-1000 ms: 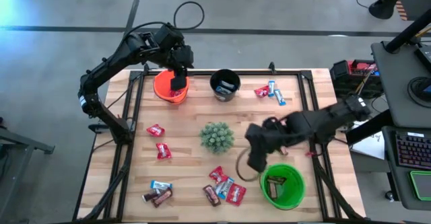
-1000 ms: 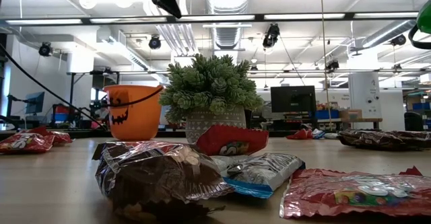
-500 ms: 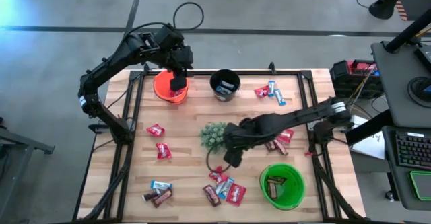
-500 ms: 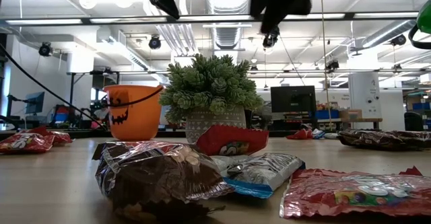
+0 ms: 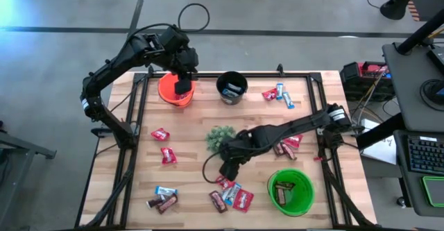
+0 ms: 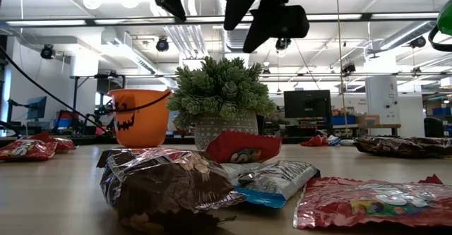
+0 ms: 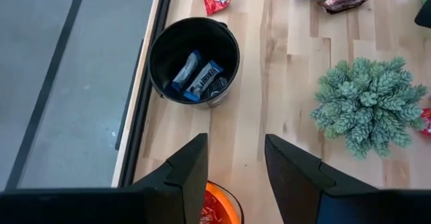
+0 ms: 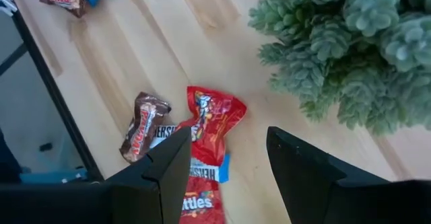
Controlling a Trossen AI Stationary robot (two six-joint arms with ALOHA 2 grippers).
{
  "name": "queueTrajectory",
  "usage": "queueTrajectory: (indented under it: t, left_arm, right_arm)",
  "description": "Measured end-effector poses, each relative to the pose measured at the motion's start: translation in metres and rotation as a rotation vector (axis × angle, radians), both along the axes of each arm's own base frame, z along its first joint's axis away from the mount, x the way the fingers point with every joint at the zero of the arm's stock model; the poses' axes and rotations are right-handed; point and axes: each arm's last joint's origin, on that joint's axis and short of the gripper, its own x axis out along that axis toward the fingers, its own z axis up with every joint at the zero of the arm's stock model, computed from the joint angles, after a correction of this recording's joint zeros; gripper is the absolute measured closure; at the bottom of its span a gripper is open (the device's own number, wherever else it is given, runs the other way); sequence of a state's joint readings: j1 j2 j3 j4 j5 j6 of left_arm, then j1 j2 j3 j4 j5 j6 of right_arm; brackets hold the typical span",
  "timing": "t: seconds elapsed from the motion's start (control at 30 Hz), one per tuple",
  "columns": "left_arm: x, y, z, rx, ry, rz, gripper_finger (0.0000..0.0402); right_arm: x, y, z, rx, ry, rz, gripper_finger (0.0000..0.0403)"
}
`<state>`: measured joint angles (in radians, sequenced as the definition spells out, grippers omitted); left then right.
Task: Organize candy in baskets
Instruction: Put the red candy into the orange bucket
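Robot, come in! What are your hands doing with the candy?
Right hand open, above candy pile. Left hand open over orange bucket. Plant close beside right arm.

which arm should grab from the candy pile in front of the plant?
Right. The right gripper hangs open just above that candy pile; the left gripper is over the orange basket, far off.

- The wooden table [image 5: 194,158] carries everything, with the spiky plant [image 5: 219,137] standing near its middle.
- Beyond the plant stand the orange basket [image 5: 172,92] and the black basket [image 5: 232,87]; the green basket [image 5: 291,191] stands on the plant's near right.
- Candy [image 5: 164,145] lies loose left of the plant, in a cluster [image 5: 230,193] just in front of it, and beside the black basket.
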<state>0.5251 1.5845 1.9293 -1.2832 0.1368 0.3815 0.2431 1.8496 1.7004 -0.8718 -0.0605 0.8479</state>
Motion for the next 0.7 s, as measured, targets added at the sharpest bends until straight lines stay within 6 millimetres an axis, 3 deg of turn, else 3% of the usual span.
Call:
queueTrajectory:
  t: [0.27, 0.47, 0.7]
  left_arm:
    - [0.0, 0.001, 0.0, -0.024, -0.007, 0.073, 0.0272]
    - [0.0, 0.001, 0.0, -0.046, -0.014, 0.102, 0.0272]
    - [0.0, 0.001, 0.0, -0.034, -0.007, 0.084, 0.0272]
  right_arm:
    - [0.0, 0.011, -0.016, 0.014, 0.055, -0.069, 0.0218]
    - [0.001, 0.031, -0.028, 0.039, 0.066, -0.086, 0.0218]
    - [0.019, 0.04, -0.056, 0.088, 0.045, -0.133, 0.0218]
